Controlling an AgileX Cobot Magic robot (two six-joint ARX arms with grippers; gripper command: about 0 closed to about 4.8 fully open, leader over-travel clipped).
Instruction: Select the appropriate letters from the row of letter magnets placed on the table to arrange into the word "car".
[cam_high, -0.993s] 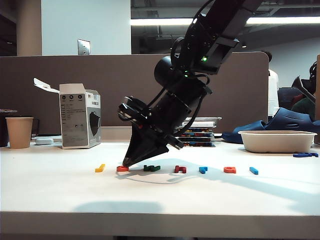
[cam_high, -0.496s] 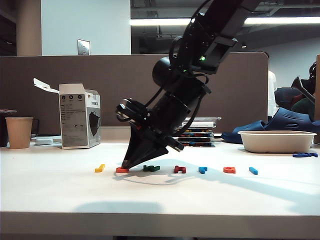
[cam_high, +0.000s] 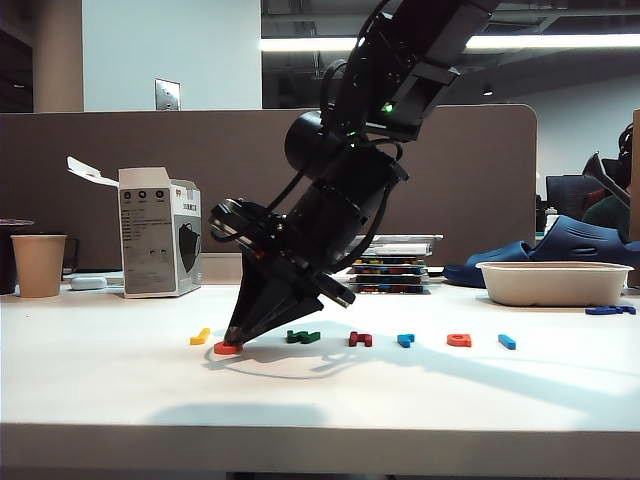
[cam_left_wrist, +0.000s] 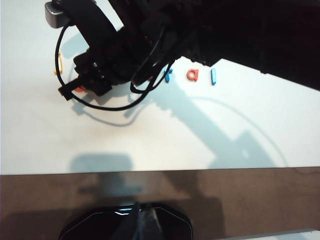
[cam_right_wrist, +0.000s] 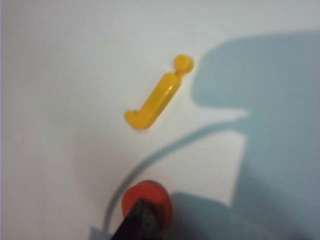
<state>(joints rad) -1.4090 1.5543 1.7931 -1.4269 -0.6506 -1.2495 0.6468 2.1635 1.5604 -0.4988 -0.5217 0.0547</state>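
The row of letter magnets lies across the white table (cam_high: 120, 390): yellow (cam_high: 200, 336), green (cam_high: 303, 337), dark red (cam_high: 360, 339), light-blue r (cam_high: 405, 340), orange-red a (cam_high: 459, 340) and a blue bar (cam_high: 507, 342). The orange-red c (cam_high: 228, 348) sits a little in front of the row, beside the yellow one. My right gripper (cam_high: 233, 339) is shut, its tip pressed down on the c (cam_right_wrist: 150, 196), with the yellow letter (cam_right_wrist: 155, 102) just beyond. My left gripper (cam_left_wrist: 137, 220) hangs shut off the table's front edge, holding nothing.
A white tray (cam_high: 555, 282) stands at the back right with dark-blue pieces (cam_high: 610, 310) near it. A grey carton (cam_high: 158, 245) and a paper cup (cam_high: 38, 264) stand at the back left. A stack of clear plastic cases lies behind the right arm.
The right gripper has slid to the left and toward the front edge, and the orange-red c has moved with it, out of the row's line.
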